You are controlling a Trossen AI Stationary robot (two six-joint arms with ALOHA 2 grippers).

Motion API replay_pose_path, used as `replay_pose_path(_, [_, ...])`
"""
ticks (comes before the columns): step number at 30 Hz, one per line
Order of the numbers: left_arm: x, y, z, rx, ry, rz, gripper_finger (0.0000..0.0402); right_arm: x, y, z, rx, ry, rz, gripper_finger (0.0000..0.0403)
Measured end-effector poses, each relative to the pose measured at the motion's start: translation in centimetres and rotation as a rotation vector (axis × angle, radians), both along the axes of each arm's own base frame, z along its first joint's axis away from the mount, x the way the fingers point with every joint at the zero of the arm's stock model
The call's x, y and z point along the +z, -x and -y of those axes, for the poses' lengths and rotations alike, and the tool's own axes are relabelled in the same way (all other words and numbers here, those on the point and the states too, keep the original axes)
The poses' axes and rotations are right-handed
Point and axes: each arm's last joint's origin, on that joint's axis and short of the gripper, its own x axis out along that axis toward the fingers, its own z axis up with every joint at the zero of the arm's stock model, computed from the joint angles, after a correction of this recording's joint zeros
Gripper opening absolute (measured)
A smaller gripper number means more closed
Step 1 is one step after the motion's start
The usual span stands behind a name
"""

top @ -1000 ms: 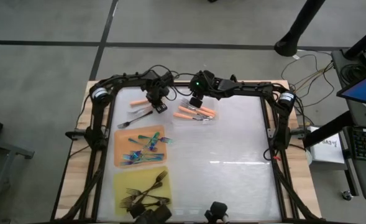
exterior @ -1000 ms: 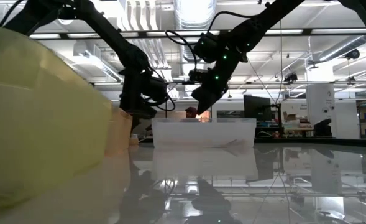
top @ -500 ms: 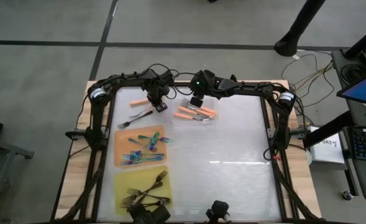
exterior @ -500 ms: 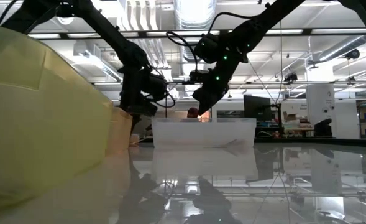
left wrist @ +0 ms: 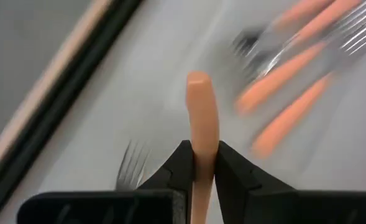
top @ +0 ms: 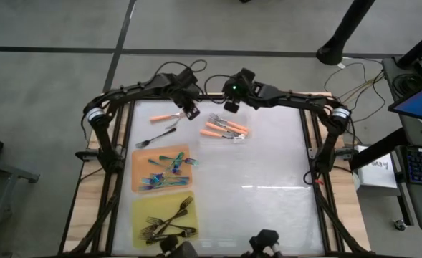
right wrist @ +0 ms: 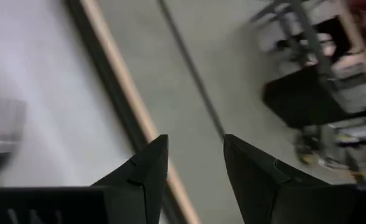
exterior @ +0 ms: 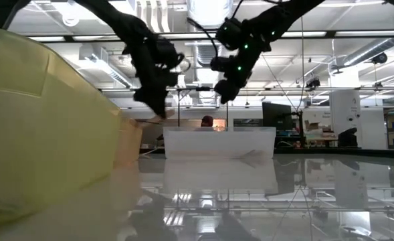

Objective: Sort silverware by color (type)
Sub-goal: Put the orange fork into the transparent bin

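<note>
The left gripper (top: 190,112) hangs above the far left part of the pale table (top: 268,186), its two dark fingers (left wrist: 184,163) pinched on the handle of an orange-handled fork (left wrist: 201,118); in the left wrist view the handle stands up between the jaws, and in the high view the fork runs from the gripper toward the table's left side, its tines too small to make out. Just beside it, toward the near left, a dark all-black fork (top: 157,135) lies alone on the bare surface. The clear plastic tray (top: 241,138) sits a little right of the left gripper and holds several more orange-handled forks with silvery tines (top: 223,129) lying roughly side by side. The right gripper (top: 231,104) hovers above the tray's far edge with its fingers partly open and nothing between them, looking out past the table's wooden rim. Along the left side, nearer the viewer, a raised-walled orange tray (top: 137,179) carries a heap of teal-handled forks (top: 166,170), and nearest of all a raised-walled yellow tray (top: 140,211) carries a cluster of black forks (top: 169,222)
</note>
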Motion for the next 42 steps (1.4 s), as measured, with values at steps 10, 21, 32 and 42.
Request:
replay_pose_path(10, [6.3,-4.2,2.4,-0.172,-0.192,0.320,0.0025,4.9,4.2,0.4,-0.130,0.024,0.118,0.0148])
replay_pose_path(21, [2.6,-8.6,2.9,-0.261,-0.232,0.371,0.0036,3.2,4.4,0.6,-0.130,-0.023,0.033,0.0148])
replay_pose_path(32, [0.5,-9.4,3.2,-0.332,-0.105,0.380,0.0055,3.2,4.9,1.3,-0.121,-0.003,-0.022,0.0148])
replay_pose_path(42, [1.1,-9.2,3.3,-0.412,-0.104,0.339,0.0103,3.3,5.1,1.4,-0.128,-0.005,-0.025,0.0148])
